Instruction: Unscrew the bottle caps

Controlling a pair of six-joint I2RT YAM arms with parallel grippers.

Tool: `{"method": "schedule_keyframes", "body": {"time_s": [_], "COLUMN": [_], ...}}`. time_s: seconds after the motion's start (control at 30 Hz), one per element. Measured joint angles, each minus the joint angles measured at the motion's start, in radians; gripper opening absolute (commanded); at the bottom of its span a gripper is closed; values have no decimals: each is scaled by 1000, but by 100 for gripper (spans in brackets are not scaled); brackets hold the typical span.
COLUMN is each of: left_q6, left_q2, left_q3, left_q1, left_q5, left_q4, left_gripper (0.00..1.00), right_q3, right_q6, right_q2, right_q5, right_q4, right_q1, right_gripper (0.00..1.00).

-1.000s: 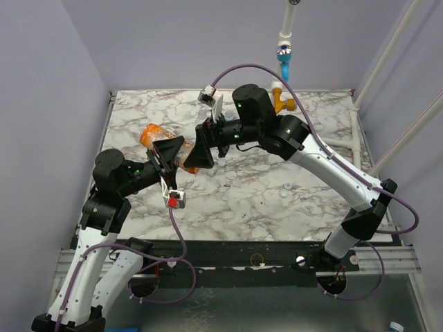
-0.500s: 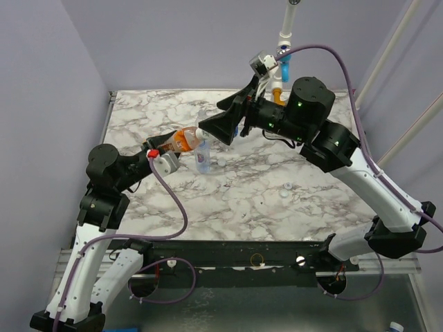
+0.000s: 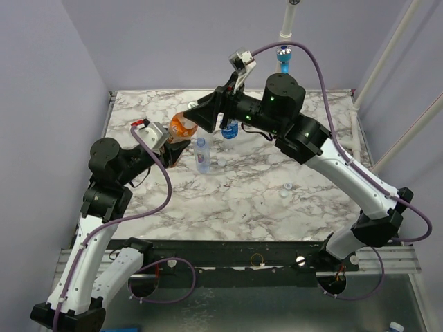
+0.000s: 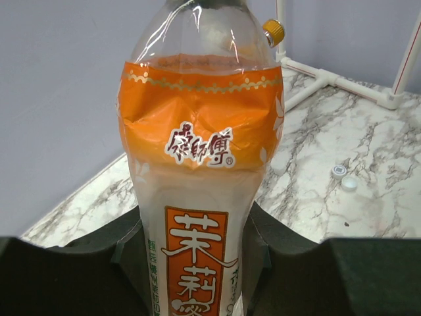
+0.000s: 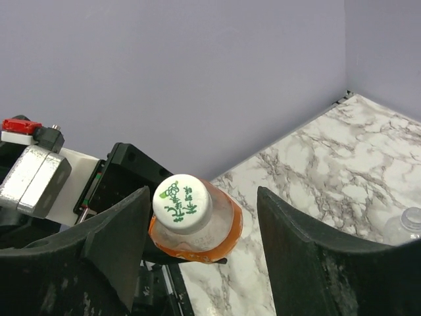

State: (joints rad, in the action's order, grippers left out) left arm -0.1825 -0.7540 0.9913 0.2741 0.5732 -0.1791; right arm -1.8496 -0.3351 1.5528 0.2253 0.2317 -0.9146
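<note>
The left gripper (image 4: 191,263) has its jaws pinching the orange bottle (image 4: 200,131) across its body. It holds the bottle clear of the surface (image 4: 368,145), probably so the bottle cannot spin when the top is turned. The bottle's white cap (image 5: 182,199) sits between the spread jaws of the right gripper (image 5: 202,204), nearer one side, with neither jaw visibly touching it. That placement suits closing on the cap to twist it.

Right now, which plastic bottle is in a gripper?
The orange-labelled plastic bottle, clamped in the left gripper; the slim clear plastic bottle and the blue-labelled one stand free on the marble table.
</note>
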Motion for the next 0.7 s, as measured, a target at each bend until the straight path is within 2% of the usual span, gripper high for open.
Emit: {"method": "schedule_keyframes", "body": {"time_s": [0.4, 0.57, 0.7], "left_q6": [105, 135, 175], "left_q2": [-9, -11, -13], "left_q3": [0, 0, 0], "left_q1": [0, 0, 0], "left_q5": [-7, -13, -11], "left_q4": [21, 20, 25], "left_gripper": [25, 26, 33], "right_q3": [-13, -18, -18], "right_q6": [-33, -35, -30], "right_q2": [33, 50, 51], "right_q5": [11, 26, 38], "right_q4": [-97, -116, -126], "right_q1": [0, 0, 2], "right_gripper": [35, 18, 10]}}
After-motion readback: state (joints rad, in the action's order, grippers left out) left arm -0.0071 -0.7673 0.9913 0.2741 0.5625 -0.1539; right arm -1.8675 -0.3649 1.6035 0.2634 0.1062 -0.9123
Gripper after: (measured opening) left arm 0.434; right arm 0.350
